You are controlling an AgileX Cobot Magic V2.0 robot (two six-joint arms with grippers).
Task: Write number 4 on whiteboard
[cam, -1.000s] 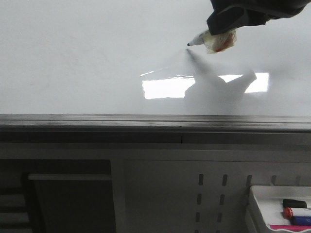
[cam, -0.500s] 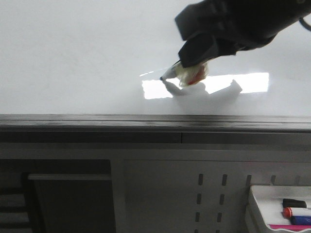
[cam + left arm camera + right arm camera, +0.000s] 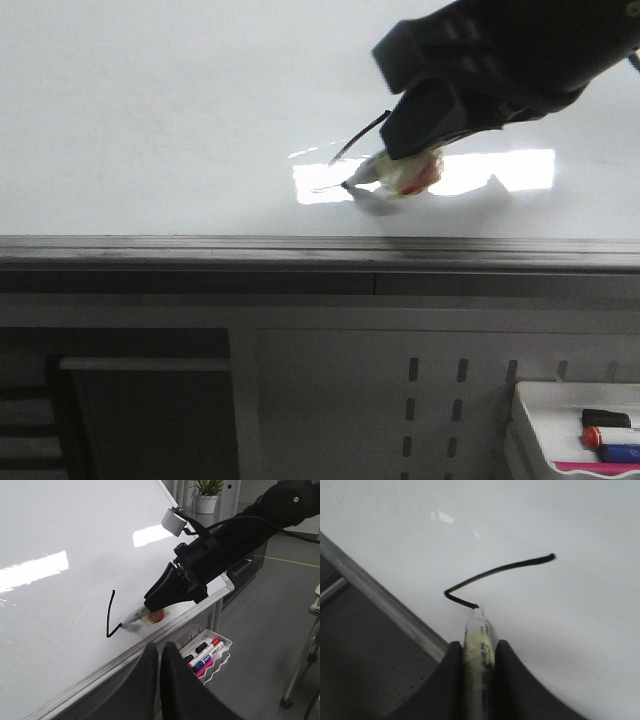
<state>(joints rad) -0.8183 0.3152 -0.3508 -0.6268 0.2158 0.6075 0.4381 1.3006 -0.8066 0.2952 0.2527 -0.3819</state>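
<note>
the right gripper (image 3: 479, 652) is clenched on a marker (image 3: 478, 635), tip touching the whiteboard (image 3: 150, 120) near its lower rail. the number 4 (image 3: 110, 614) is only begun: 1 slanted stroke and the start of the crossbar. to do this well, i'd keep the tip pressed evenly and draw the bar straight across, well above the rail. the left gripper (image 3: 159, 667) looks closed on nothing, off the board.

black two-armed robot, matte plastic shells

the right arm (image 3: 240, 535) is dark and blocky, a black cable along it, a small grey round cap near its wrist; both grippers end in smooth black wedge-shaped fingers (image 3: 452, 680).
</note>
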